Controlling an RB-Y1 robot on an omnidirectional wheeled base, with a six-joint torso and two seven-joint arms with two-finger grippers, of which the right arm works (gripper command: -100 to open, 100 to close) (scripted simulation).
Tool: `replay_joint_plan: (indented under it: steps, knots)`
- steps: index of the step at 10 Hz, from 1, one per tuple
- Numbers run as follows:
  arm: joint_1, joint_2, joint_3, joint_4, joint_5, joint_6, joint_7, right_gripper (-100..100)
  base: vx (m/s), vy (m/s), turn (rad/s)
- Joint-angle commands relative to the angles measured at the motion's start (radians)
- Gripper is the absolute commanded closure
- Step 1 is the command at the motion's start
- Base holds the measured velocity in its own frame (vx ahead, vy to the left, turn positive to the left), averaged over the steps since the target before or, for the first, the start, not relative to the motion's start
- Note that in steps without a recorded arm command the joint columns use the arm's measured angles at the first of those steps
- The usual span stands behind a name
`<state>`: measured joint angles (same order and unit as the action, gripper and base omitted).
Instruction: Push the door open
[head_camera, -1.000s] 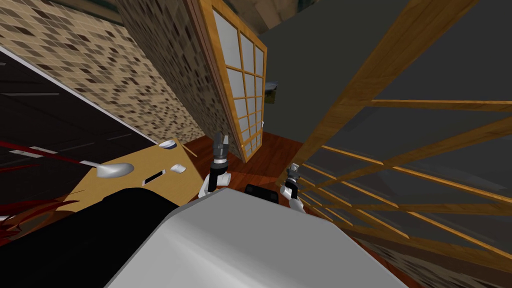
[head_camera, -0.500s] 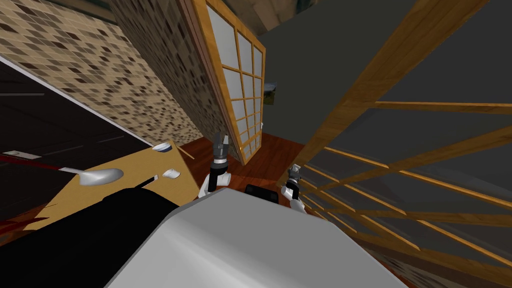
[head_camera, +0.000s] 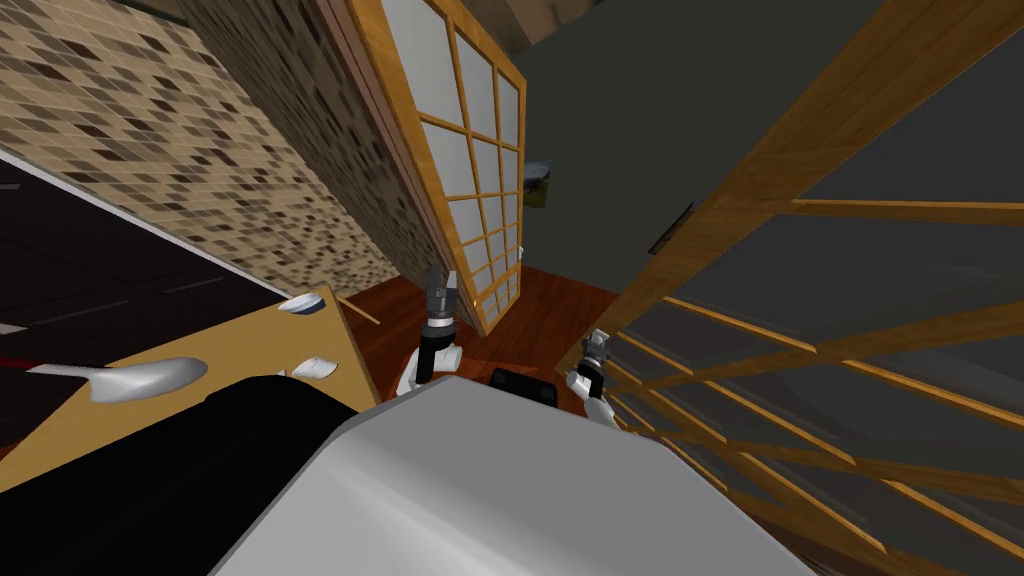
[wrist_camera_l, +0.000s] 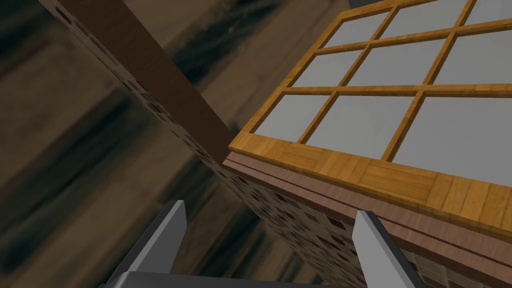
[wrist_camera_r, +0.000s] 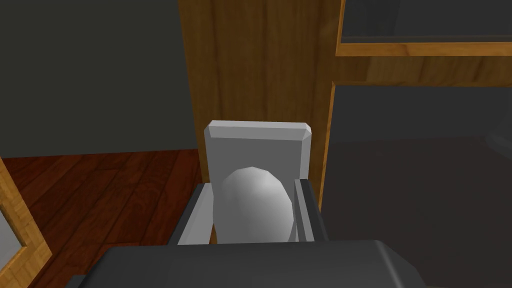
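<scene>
I see a mosaic wall (head_camera: 180, 130) at ten o'clock, a grey wall (head_camera: 620, 120) at twelve, a wood floor (head_camera: 560, 300) beneath it and a table (head_camera: 230, 345) at nine.

The left gripper (head_camera: 442, 276) is raised, 2 fingers spread; the right gripper (head_camera: 597, 342) clamps a grey knob (wrist_camera_r: 252, 205).

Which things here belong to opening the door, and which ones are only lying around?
Job: door with dark panes; its grey knob; right gripper, shut on the knob.
Lying about: table; spoon and bowl on it; second door with pale panes; left gripper, open, holding nothing.
</scene>
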<state>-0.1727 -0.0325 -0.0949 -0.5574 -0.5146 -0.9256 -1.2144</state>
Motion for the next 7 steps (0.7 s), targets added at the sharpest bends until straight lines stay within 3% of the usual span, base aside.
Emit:
replay_joint_plan:
  steps: [1,5,7]
  knots:
    - [0.014,-0.015,-0.025,-0.018,-0.016,0.001,0.009,100,0.211,0.010,-0.078]
    - [0.013,-0.026,-0.055,-0.016,-0.037,-0.002,0.015,100,0.155,-0.004,-0.044]
    - [0.012,-0.033,-0.085,-0.014,-0.059,-0.004,0.021,100,0.182,-0.012,-0.075]
